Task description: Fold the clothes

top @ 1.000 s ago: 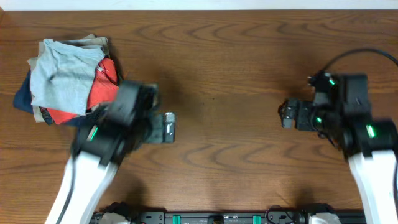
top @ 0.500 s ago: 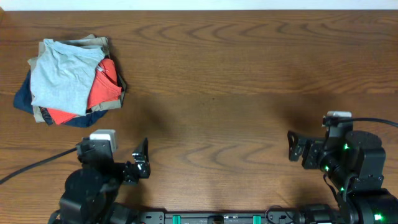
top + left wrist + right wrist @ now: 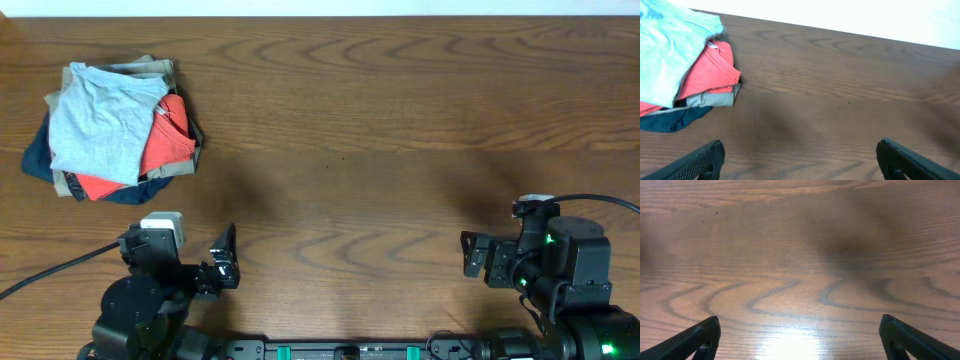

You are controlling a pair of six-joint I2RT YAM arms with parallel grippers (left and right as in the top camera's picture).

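The pale light-blue garment (image 3: pixel 98 122) lies folded on top of a stack at the table's far left. It also shows in the left wrist view (image 3: pixel 667 55) at the upper left. My left gripper (image 3: pixel 224 262) is open and empty near the front edge, well below and right of the stack; its fingers frame bare wood in the left wrist view (image 3: pixel 800 157). My right gripper (image 3: pixel 470 254) is open and empty at the front right, over bare wood in the right wrist view (image 3: pixel 800 337).
Under the light-blue garment lie a red-orange T-shirt (image 3: pixel 165 140), a khaki garment (image 3: pixel 150 68) and a navy garment (image 3: pixel 38 155). The wooden table (image 3: pixel 380 120) stretches between the stack and the right arm. A cable (image 3: pixel 50 275) trails left from the left arm.
Both arms pulled back from mid-table to the front edge a second ago; in the last half second they barely shifted. The stack has not moved.
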